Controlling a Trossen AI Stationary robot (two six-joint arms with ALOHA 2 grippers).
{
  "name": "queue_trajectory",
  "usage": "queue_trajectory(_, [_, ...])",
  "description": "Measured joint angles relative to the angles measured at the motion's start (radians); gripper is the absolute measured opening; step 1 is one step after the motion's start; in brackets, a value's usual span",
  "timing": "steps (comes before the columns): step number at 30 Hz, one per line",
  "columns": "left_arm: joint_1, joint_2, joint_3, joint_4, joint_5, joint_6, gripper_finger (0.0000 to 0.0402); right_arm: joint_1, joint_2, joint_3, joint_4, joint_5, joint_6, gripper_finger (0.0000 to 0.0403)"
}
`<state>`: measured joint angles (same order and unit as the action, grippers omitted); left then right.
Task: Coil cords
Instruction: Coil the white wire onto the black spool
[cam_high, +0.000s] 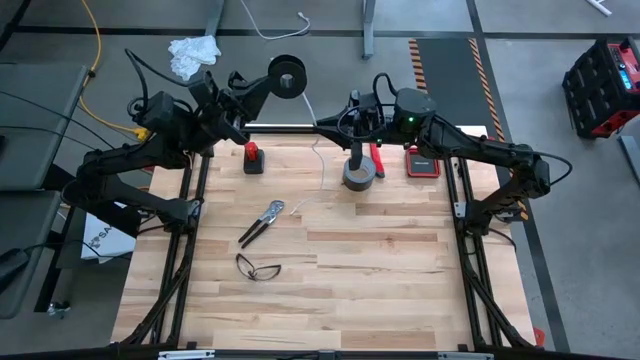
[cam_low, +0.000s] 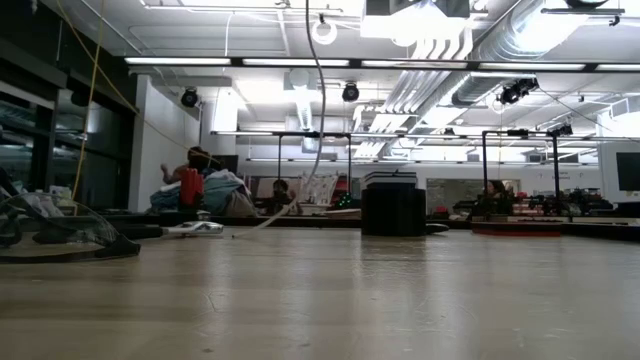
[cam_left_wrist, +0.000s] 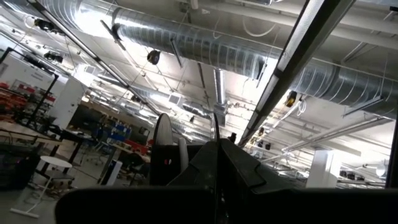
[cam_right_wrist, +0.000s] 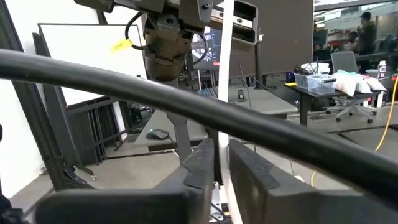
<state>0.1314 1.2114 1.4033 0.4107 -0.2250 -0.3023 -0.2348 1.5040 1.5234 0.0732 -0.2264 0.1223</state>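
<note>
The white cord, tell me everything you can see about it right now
The white cord is thin and limp. One end runs up to a small black round spool held by the left gripper beyond the table's far edge. From there it hangs down, passing between the right gripper's fingers, and trails onto the wooden table beside the grey tape roll. Its loose end lies near the pliers.

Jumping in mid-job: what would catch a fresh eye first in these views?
The left gripper holds the black spool up beyond the table's far edge, and the white cord runs from it down toward the table. The right gripper is closing on that cord near the table's far edge, beside the grey tape roll. Pliers and glasses lie untouched mid-table.
</note>
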Motion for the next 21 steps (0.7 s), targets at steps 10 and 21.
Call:
queue_trajectory(10, [0.006,0.024,0.001,0.016,-0.041,-0.101,0.0001,0.052,0.002,0.0,0.043,0.02,0.01,0.0002])
queue_trajectory(21, [0.036,0.102,0.001,0.013,0.102,-0.524,0.0,0.095,0.024,0.0,0.092,0.012,0.008,0.0001])
